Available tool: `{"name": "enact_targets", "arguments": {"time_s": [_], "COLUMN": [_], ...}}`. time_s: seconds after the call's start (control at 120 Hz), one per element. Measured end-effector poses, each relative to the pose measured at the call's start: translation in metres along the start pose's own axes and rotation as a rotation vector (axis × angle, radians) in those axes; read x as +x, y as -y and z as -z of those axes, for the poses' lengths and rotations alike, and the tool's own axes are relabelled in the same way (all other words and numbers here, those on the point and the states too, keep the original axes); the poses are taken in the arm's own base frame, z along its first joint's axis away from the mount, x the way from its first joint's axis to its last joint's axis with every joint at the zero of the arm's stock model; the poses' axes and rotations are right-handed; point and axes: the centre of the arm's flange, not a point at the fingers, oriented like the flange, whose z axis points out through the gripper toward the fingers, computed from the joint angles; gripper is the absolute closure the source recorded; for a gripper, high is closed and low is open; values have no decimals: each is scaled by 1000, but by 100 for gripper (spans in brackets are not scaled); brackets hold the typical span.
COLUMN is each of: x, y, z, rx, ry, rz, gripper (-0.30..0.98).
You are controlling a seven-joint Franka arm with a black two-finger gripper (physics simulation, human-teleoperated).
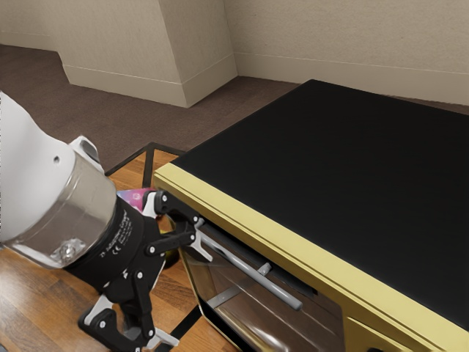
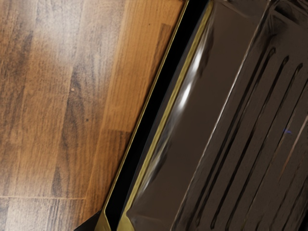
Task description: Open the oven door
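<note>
"Item one: the hand [image 1: 185,297]?"
"Black, two-fingered, set wide. Its fingers [image 1: 200,251] stand well apart, one above and one below, with nothing clamped between them."

"Contact?"
"Upper finger: beside the near end of the handle [image 1: 242,265]; whether it touches, I cannot tell. Lower finger: near the lower front edge of the oven [image 1: 293,246], apart from the handle."

"Item two: the oven door [image 1: 315,323]?"
"Dark, see-through pane, on the oven's front, under the yellow trim. The hand is at the door's end toward the exterior view's left. The handle, one grey round bar, runs along the door's upper part."

"Wrist view, contents?"
"Dark, glossy panel [image 2: 216,72] with long parallel slots; yellow edging [image 2: 168,110] beside a black band; then the wooden surface [image 2: 57,106]."

"Remainder?"
"One black oven top [image 1: 330,169], flat. One pink and purple object [image 1: 132,196], partly hidden behind the hand; type not legible. Beige walls [image 1: 330,37] and a brown floor [image 1: 132,125] beyond."
</note>
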Motion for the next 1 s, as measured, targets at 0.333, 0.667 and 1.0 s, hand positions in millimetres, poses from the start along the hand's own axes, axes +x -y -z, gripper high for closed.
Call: {"name": "enact_targets", "arguments": {"time_s": [0.333,0.667,1.0], "x": [-9,-15,9], "y": [-13,-27,-15], "z": [-10,-22,-51], "rx": [-10,-16,-22], "ry": [-9,-22,-61], "rz": [22,21,73], "gripper": [0,0,0]}}
